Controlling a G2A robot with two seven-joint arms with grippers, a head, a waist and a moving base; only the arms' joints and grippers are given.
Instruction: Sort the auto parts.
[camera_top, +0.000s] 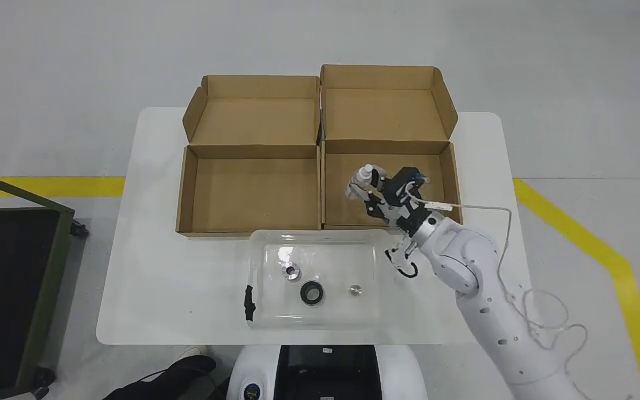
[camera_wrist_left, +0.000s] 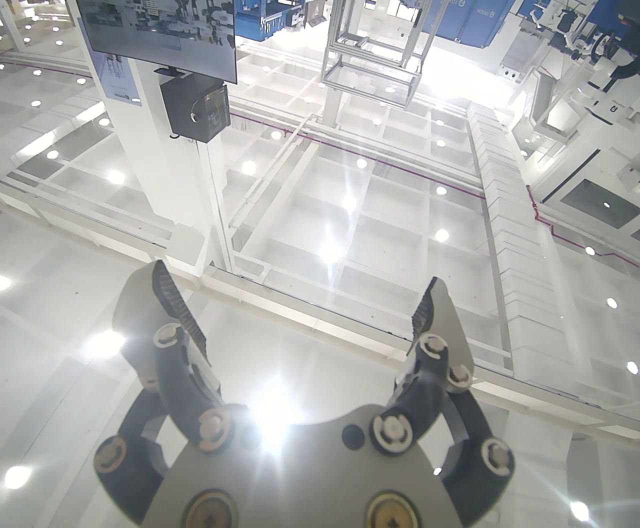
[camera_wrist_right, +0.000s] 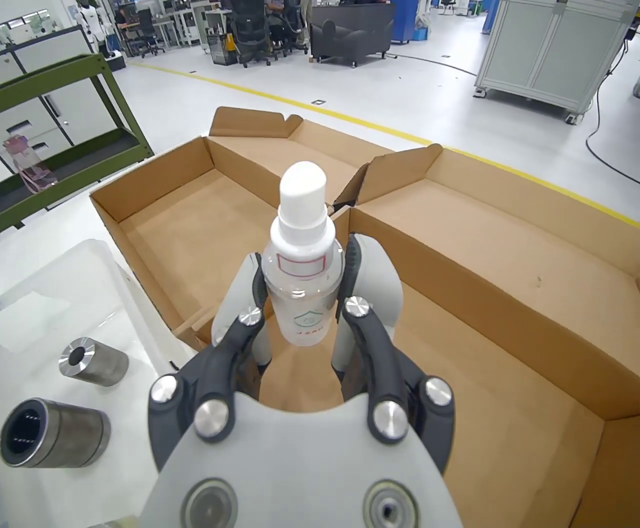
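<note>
Spray bottle (camera_wrist_right: 300, 300), clear-bodied with a white cap, clamped between the two fingers of the right pincer (camera_wrist_right: 303, 255). The fingers close on the body just under the cap, and the cap points away from the wrist. Seen from above, the right pincer (camera_top: 372, 190) and bottle (camera_top: 365, 178) hang over the open right cardboard box (camera_top: 440, 200). They sit close to the wall this box shares with the left cardboard box (camera_top: 250, 190). Beyond the fingertips lie the floors of both boxes, right (camera_wrist_right: 500, 325) and left (camera_wrist_right: 200, 225). Beside and behind the pincer a clear plastic tray (camera_wrist_right: 75, 260) rests on the white counter (camera_top: 150, 250). It holds a bored steel cylinder (camera_wrist_right: 92, 361) and a dark-bored sleeve (camera_wrist_right: 52, 432), lying apart. Left pincer (camera_wrist_left: 297, 275): fingers spread wide, nothing between them, aimed at the ceiling.
</note>
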